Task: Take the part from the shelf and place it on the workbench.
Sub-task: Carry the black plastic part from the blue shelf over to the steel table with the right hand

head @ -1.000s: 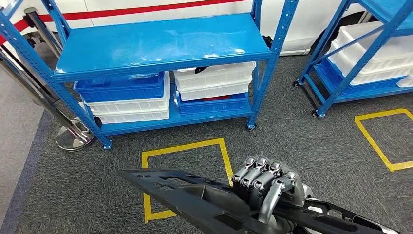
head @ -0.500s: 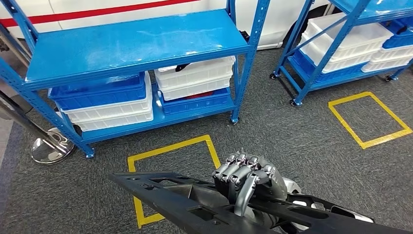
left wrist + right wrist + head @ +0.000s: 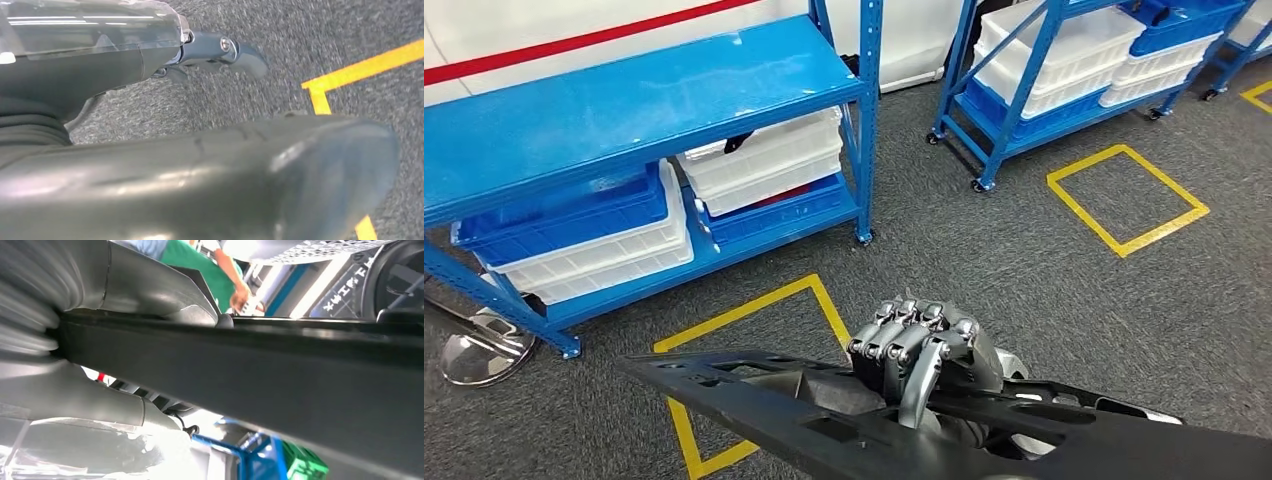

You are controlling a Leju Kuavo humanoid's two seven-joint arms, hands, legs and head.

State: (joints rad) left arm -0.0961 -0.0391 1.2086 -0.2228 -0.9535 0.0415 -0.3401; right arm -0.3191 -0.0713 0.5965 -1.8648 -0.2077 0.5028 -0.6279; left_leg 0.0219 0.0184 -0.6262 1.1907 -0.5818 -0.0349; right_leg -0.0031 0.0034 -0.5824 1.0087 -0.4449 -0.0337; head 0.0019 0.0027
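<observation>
your right hand (image 3: 921, 352) has its fingers wrapped over the long black part (image 3: 774, 400), held above grey carpet (image 3: 1044, 260). the blue shelf (image 3: 624, 110) stands well apart ahead. you cannot tell how your left hand's (image 3: 200, 180) fingers lie.

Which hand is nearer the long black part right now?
Right. The right hand grips the black part near its middle, fingers curled over the top edge. The left hand hangs over the grey carpet by a yellow floor line, holding nothing.
</observation>
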